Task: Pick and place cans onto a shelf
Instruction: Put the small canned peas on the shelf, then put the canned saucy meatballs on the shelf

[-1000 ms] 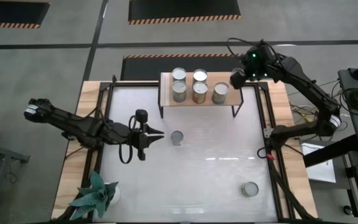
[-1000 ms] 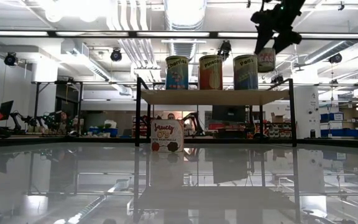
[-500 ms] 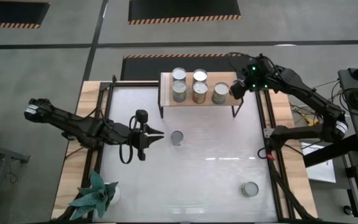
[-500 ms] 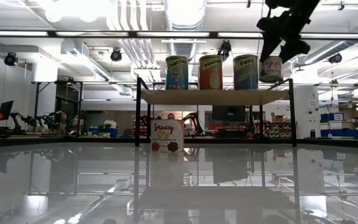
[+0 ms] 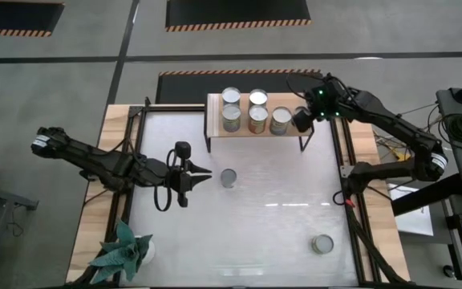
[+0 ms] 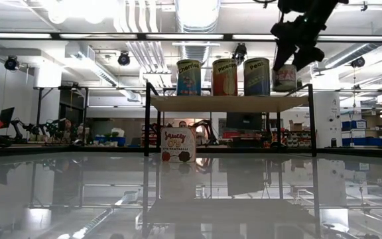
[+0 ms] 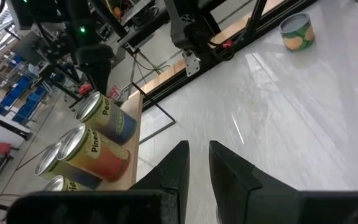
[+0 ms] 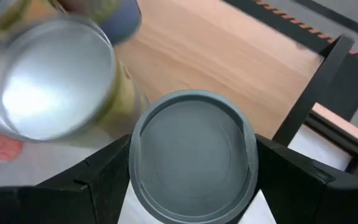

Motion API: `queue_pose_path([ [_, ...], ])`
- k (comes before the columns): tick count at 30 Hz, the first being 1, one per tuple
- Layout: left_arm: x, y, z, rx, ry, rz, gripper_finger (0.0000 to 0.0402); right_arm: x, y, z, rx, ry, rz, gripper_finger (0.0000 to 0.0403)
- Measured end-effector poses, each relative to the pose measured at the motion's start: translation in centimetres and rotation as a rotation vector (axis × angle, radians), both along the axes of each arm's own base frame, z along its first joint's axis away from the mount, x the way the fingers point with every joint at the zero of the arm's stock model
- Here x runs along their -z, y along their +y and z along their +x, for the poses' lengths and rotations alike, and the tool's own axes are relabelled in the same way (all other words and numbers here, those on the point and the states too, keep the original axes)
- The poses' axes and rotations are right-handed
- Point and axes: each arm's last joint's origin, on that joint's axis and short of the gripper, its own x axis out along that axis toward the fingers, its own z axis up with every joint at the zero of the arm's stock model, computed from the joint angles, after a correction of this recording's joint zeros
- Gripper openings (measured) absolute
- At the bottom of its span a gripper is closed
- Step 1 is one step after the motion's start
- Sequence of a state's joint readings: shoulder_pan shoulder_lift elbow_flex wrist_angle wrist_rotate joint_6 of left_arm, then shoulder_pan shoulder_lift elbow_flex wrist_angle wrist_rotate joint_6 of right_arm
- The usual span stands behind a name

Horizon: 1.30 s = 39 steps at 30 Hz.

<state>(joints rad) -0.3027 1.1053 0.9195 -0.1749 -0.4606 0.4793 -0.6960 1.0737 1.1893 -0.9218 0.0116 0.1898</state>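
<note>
The shelf is a light-wood board on black legs at the table's far edge, and it carries several cans. My right gripper is over the shelf's right end, shut on a grey can that stands next to a blue-labelled can. The held can also shows in the low view. My left gripper is shut and empty at mid-table, just left of a can standing on the table. Another can stands near the front right. My right gripper pinches the grey can by its side wall just under the top rim, with one finger on each side. The fingers come from above, pointing down. The can is upright, its bottom close over the shelf board; whether it rests there I cannot tell.
A teal spiky plant stands at the table's front left corner. The shelf's black leg is close to the right of the held can. Black rails run along the table's sides.
My right gripper has carried the grey can down and toward the table's left and near side, onto the shelf's right end beside the blue-labelled can. That can has shifted slightly to the left. My left arm has kept still.
</note>
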Motion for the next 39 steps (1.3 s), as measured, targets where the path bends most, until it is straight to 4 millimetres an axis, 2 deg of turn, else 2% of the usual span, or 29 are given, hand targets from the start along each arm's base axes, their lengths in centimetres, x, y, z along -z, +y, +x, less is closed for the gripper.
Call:
queue_pose_path([
  [9,0.1,0.0,0.0,-0.002,0.004,-0.004,0.0044,2.5,-0.3,0.2,-0.031,0.049,-0.02,0.0291],
  [14,0.1,0.0,0.0,-0.002,0.004,-0.004,0.0044,3.2,-0.2,0.2,-0.043,0.068,0.002,0.0323],
  [17,0.0,0.0,0.0,-0.002,0.004,-0.004,0.0044,2.9,-0.2,0.2,-0.043,0.068,0.002,0.0345],
  [23,0.0,0.0,0.0,-0.002,0.004,-0.004,0.0044,1.2,-0.1,0.1,-0.043,0.043,-0.02,0.036],
  [32,0.2,0.0,0.0,-0.014,0.01,-0.035,0.0044,-3.3,0.7,-0.9,0.016,0.002,-0.006,0.0361],
  [35,0.7,-0.1,0.2,-0.025,0.041,-0.052,0.0044,-4.9,1.6,-1.6,0.045,-0.017,0.02,0.0361],
  [39,1.8,-0.3,1.0,-0.045,0.085,-0.077,0.0044,-5.9,4.1,-2.0,0.009,-0.104,0.02,0.0353],
])
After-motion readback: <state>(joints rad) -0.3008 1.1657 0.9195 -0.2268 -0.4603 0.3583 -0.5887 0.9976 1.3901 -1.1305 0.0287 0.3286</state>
